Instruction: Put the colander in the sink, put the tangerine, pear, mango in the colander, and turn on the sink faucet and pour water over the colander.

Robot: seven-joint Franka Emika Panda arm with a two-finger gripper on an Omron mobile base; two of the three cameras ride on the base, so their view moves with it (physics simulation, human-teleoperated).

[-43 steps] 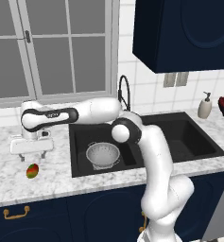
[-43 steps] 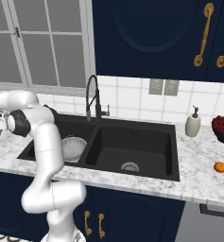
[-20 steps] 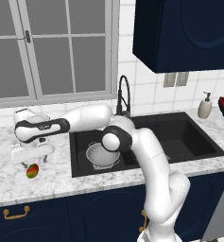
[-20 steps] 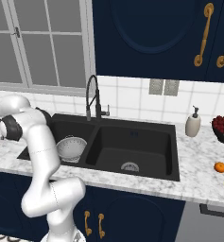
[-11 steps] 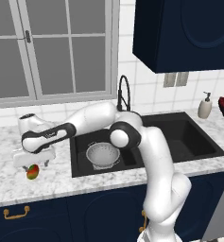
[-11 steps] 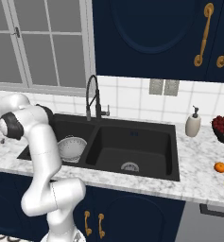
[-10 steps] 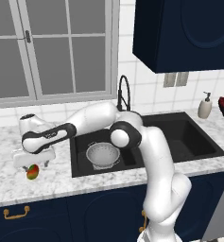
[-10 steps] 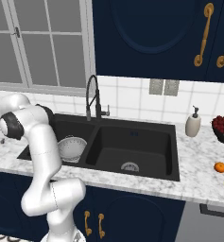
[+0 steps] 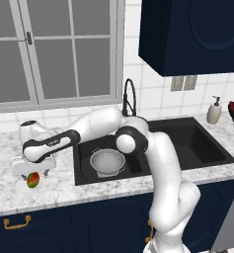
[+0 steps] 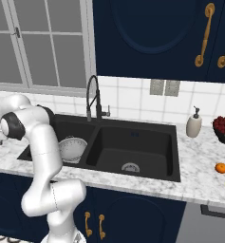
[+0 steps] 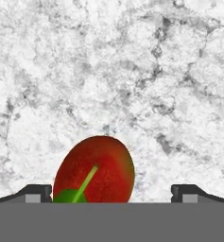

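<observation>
My two-finger gripper hangs with its jaws spread wide and nothing held just above the oval red-green-yellow mango on the white marble counter left of the black double-basin sink, whose left basin holds the round silver perforated colander.

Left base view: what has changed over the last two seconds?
The arm has swung down toward the marble counter, bringing the open two-finger gripper down over the small oval red-green mango; its fingers flank the fruit without closing. Nothing was grasped or released. The round silver perforated colander stays in the black double-basin sink, and the mango has shifted slightly.
</observation>
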